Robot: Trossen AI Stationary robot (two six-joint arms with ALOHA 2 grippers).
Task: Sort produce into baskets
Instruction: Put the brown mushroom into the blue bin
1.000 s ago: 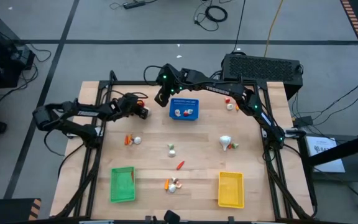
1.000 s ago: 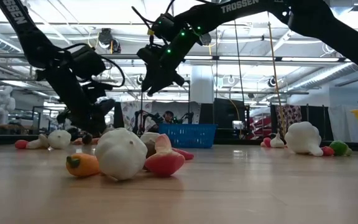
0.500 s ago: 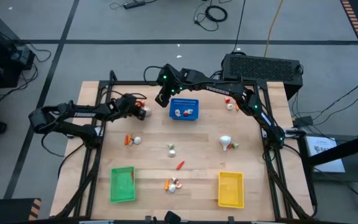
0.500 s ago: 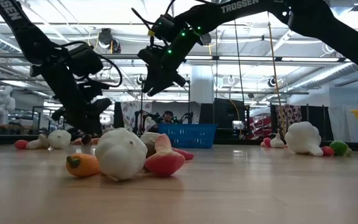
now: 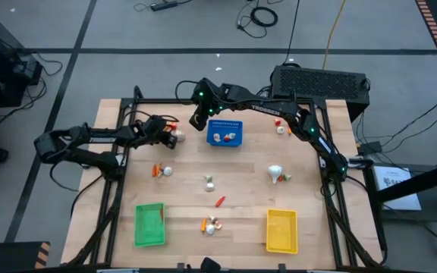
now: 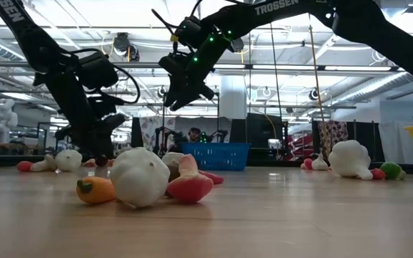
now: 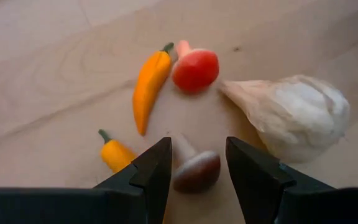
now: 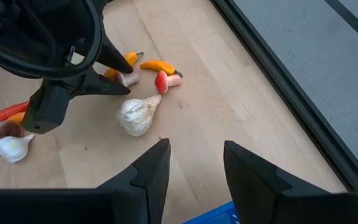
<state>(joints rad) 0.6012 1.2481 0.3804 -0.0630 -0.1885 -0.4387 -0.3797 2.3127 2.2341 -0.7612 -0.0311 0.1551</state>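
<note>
**A:** Left wrist view first. What sits at the left hand point(image 7: 196, 163)?

**B:** Its fingers are spread, with a brown-capped mushroom point(image 7: 194, 169) lying on the bench point(image 7: 55, 74) in the gap between them. I see no contact with either finger. The mushroom lies on its side, its pale stem pointing away from the hand.

**A:** And beyond the fingertips?

**B:** A long orange pepper point(image 7: 149, 86) lies lengthwise away from the hand, green stem at the far end. A red-capped mushroom point(image 7: 194, 68) is just beside that stem, its own pale stem also pointing away. A shorter orange pepper point(image 7: 115, 153) lies just outside one finger, stem end away from the hand. A garlic bulb point(image 7: 294, 117) lies outside the other finger, its tapered neck pointing toward the red mushroom.

**A:** The right hand point(image 8: 194, 163)?

**B:** Spread too, holding nothing, raised above the bench near the blue basket point(image 5: 224, 133), which holds a few small pieces. It looks down on the same cluster and on the left hand.

**A:** The other baskets?

**B:** The green basket point(image 5: 149, 224) and the yellow basket point(image 5: 281, 230) stand well apart from both hands at the bench's opposite edge, with more produce scattered between.

**A:** Any writing?

**B:** "TROSSEN" in white on the right arm point(image 6: 278, 8), readable in the low view.
</note>
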